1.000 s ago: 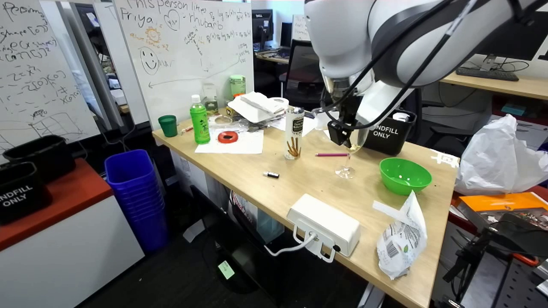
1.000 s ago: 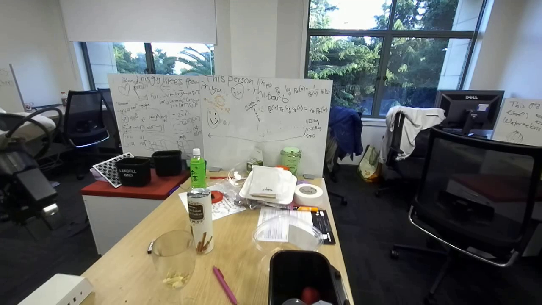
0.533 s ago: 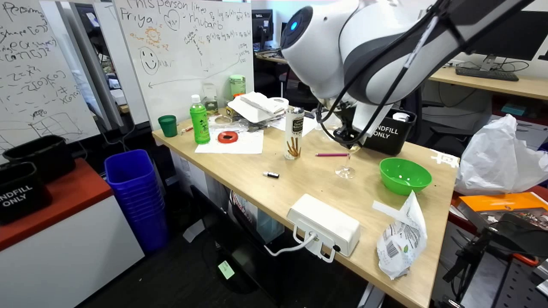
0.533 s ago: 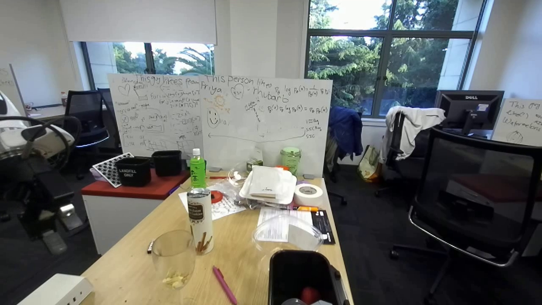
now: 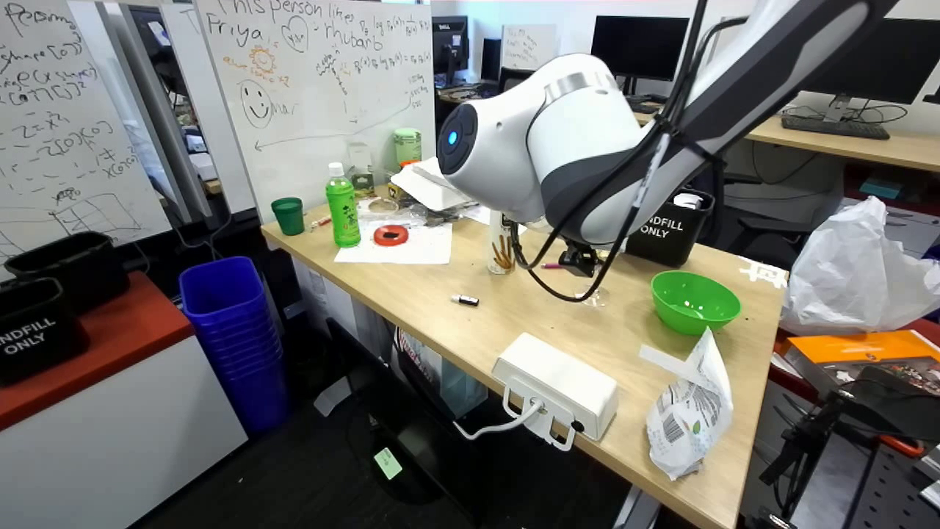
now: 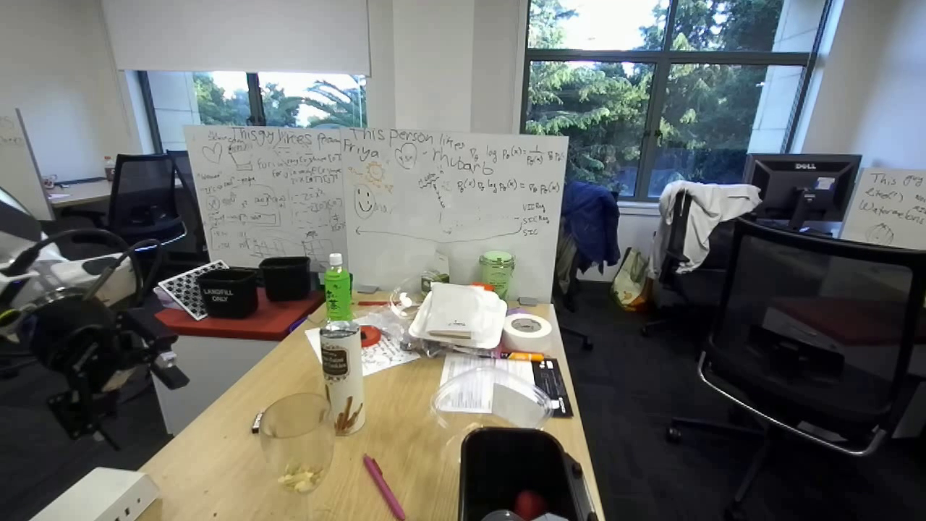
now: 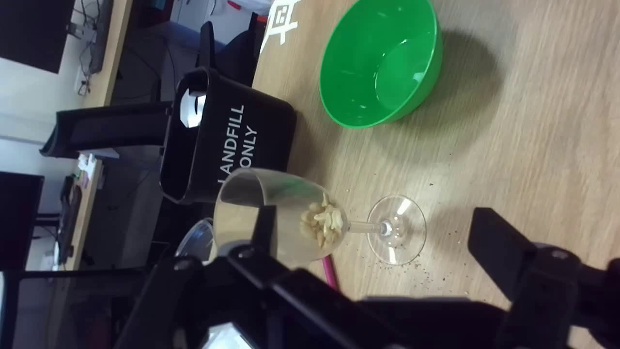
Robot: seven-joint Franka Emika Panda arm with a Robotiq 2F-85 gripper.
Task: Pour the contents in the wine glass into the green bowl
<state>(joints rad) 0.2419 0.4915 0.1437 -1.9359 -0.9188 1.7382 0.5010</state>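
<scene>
Right up front is the black two-fingered gripper [image 7: 378, 235], jaws wide apart, gripping nothing. I'd guess they're spread like that to get round whatever's grabbed next. Next out is the small clear stemmed wine glass [image 7: 293, 213], upright on its round foot on the pale wooden table [image 7: 533, 121]; it only looks tipped because the wrist view is rolled over. Part of the gripper overlaps it there, but in an exterior view the fingers [image 6: 171, 370] are well apart from it. Standing straight keeps the pale nut-like pieces [image 7: 323, 220] heaped at the bottom, so no pouring yet. Looks to me like the reach for the glass, and it'd want a gentle grab, since that thin stem probably topples easily.

The bright green round plastic bowl [image 7: 380, 63] sits mouth up near the glass, not touching, so it'd be a short carry. Behind the glass a slim magenta pen [image 7: 330, 273] lies flat, then comes the black plastic bin [image 7: 256, 140] lettered LANDFILL ONLY, which I'd steer clear of.
</scene>
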